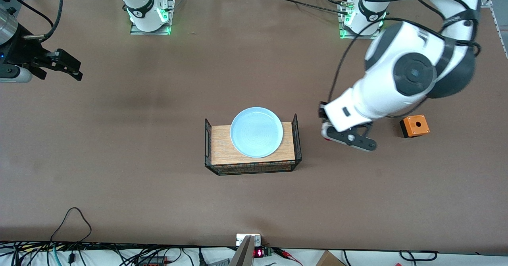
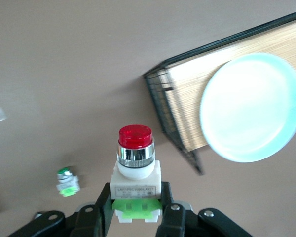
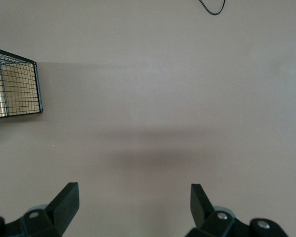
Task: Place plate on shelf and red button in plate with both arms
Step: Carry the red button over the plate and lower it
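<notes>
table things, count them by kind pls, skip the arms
plates: 1, the plate on the wire rack
racks: 1, wire rack
push-button switches: 2, the red button in the left hand, a green-tipped switch
orange boxes: 1
total: 5

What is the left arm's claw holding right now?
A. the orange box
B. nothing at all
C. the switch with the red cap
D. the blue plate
C. In the left wrist view the left claw is shut on the green block end of the red button, with the red cap pointing away from it. The plate lies on the wooden tray, and the orange box sits alone on the table.
</notes>
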Robot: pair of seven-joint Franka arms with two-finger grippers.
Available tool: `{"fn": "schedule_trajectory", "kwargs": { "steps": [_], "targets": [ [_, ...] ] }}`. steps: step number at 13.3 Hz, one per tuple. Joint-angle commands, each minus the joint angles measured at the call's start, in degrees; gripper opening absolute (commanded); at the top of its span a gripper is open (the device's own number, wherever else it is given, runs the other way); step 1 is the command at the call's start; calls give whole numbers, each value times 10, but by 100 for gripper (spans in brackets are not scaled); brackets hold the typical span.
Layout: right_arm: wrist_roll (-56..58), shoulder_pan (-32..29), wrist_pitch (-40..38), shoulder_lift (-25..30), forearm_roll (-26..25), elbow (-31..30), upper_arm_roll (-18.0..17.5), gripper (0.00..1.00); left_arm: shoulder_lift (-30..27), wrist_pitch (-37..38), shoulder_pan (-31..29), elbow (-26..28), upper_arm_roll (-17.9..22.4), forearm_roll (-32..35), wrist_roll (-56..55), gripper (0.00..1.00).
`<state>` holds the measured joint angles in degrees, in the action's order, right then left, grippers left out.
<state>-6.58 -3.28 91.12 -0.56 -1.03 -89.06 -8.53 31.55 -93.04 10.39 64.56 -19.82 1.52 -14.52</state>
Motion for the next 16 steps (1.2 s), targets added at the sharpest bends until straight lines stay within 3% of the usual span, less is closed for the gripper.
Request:
{"fn": "schedule_trajectory", "kwargs": {
  "steps": [1,6,12,16],
  "targets": [
    [1,-15,-3,14,24,-8,-4,100,38,-27,64,-50,4,-7,-128,24],
    [2,-17,-3,33,24,-7,-2,100,87,-131,121,-50,7,-6,-232,24],
    [3,-20,13,9,23,-6,4,100,135,-174,140,-41,15,2,-242,25],
    [-3,-19,7,7,23,-6,3,100,165,-183,150,-39,15,60,-243,29]
  ]
}}
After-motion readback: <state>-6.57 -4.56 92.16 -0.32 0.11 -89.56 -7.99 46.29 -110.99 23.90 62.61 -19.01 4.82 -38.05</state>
